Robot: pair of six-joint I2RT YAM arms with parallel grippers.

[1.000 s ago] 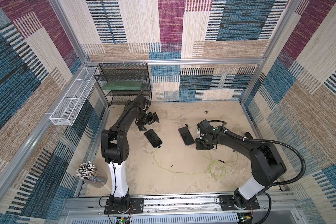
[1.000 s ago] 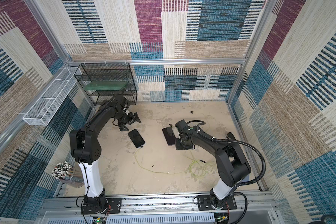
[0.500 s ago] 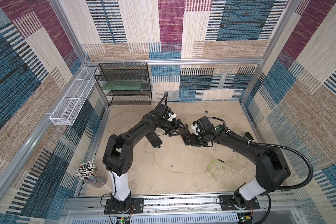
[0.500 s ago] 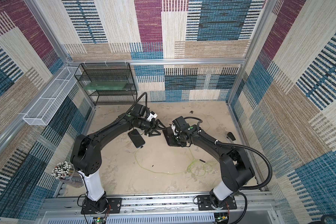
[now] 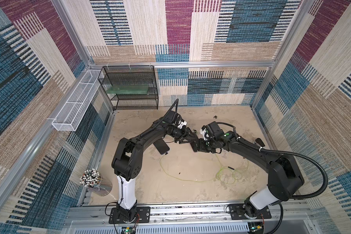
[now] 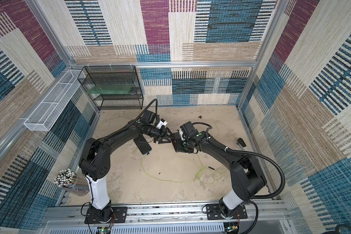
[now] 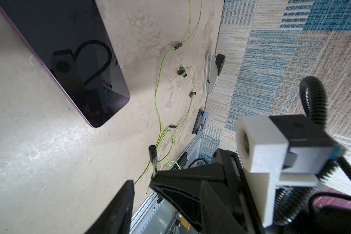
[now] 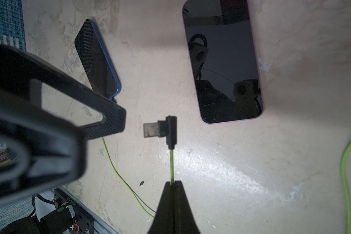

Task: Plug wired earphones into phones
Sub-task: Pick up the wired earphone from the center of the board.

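— Wired earphones (image 8: 172, 164): where's the loose end?

— Up off the floor. The right gripper (image 8: 173, 183) is pinched tight on the green cable just below the black plug (image 8: 168, 129). That's near the purple-edged phone (image 8: 221, 60), which lies flat, screen up.

— And the left gripper (image 5: 192, 138)?

— Jaws apart, gripping nothing. One finger (image 8: 109, 119) sits right in front of the plug's metal tip, between the plug and the blue-edged phone (image 8: 97, 58). That phone has another small plug against its end.

— What else is about?

— More green cable in a loose tangle (image 5: 229, 173) near the right arm, and earbuds (image 7: 181, 72) close to the wall. A black mesh rack (image 5: 130, 87) stands against the back wall and a white wire basket (image 5: 75, 105) hangs on the side wall, both well apart from the grippers.
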